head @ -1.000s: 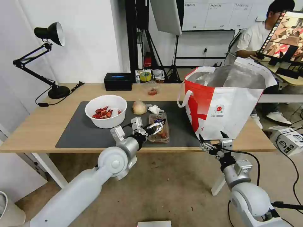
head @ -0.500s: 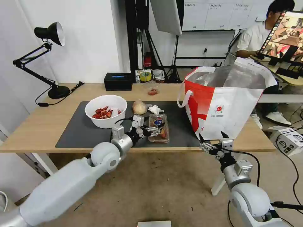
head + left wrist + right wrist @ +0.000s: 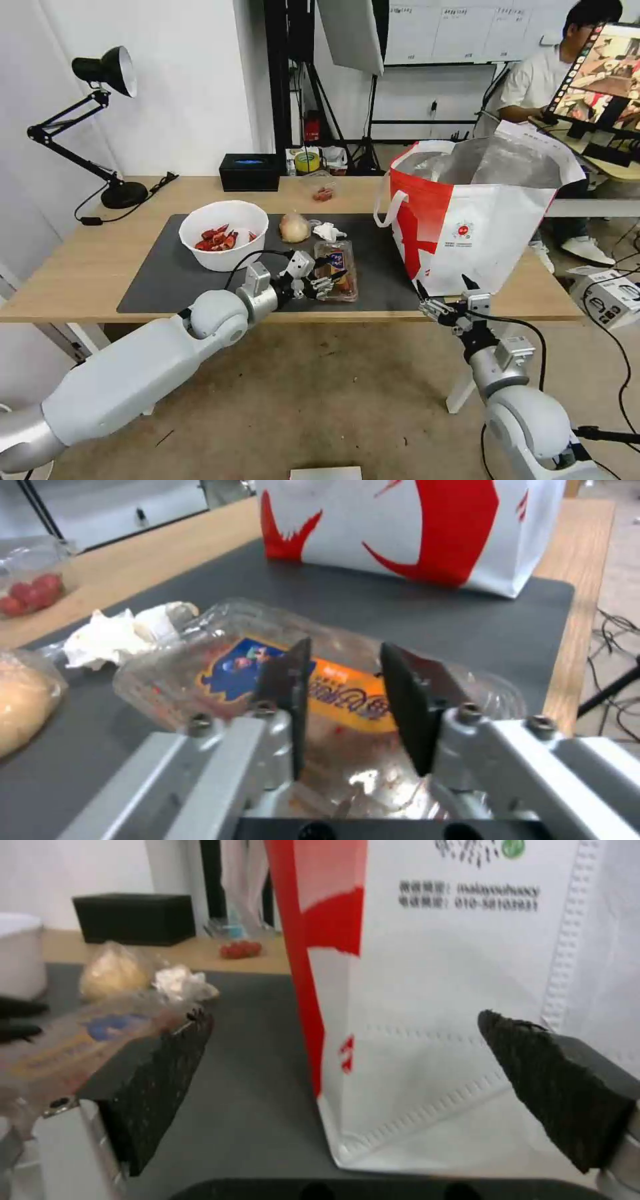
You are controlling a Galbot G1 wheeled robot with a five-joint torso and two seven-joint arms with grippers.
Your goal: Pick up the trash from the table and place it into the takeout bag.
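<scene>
1. Clear, thin plastic makes up the hinged tray point(image 3: 320, 690); it is judged light, springy and easily crushed, with a slick surface and loose tomato remains inside that could shift when it is tilted
2. The tray is seen lying on the dark mat point(image 3: 167, 280) of the table point(image 3: 80, 267), directly ahead of the left gripper point(image 3: 319, 280) and just beyond its fingertips; the crumpled tissue point(image 3: 113, 632) and the wrapped lump point(image 3: 23, 700) lie past its far end
3. The left gripper is held part-open, its two dark fingers point(image 3: 290, 680) apart and poised over the tray's near side; nothing is clasped between them
4. A hold across the tray's short width, at the near rim where lid and base meet, is judged firmest; a squeeze on the lid's middle would likely buckle it
5. The tray's long axis is seen running side to side, roughly across the left gripper's reach, label side up
6. The takeout bag point(image 3: 480, 213) stands upright, mouth open, off to that gripper's right
7. The right gripper point(image 3: 445, 300) is held wide open and empty, right up against the bag's lower front face
</scene>
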